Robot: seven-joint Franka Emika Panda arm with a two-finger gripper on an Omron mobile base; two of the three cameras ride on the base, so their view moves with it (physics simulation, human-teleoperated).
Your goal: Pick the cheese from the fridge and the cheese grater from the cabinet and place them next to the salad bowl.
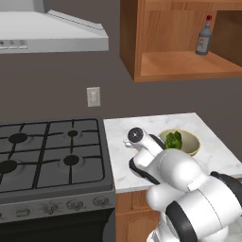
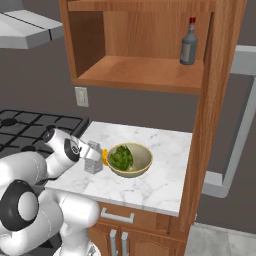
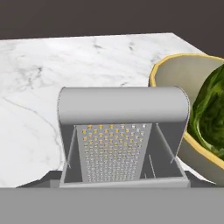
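The cheese grater [image 2: 93, 159], a grey metal box with a handle, stands on the marble counter [image 2: 150, 187] just left of the salad bowl [image 2: 131, 160]. My gripper [image 2: 86, 159] reaches in from the left and is shut on its sides. In the hand view the cheese grater [image 3: 122, 135] spans the space between my fingertips, my gripper [image 3: 121, 181] sits at its base, and the salad bowl [image 3: 192, 109] with green leaves is close on the right. A small yellow-orange cheese [image 2: 105, 157] wedge lies between grater and bowl. My arm covers the grater beside the salad bowl [image 1: 182, 142].
The open wooden cabinet [image 2: 140, 70] hangs above the counter, holding a dark bottle [image 2: 188, 42] with a red cap. A gas stove [image 1: 47, 151] adjoins the counter on the left, under a range hood [image 1: 52, 30]. A tall wooden panel [image 2: 210, 125] bounds the counter's right side.
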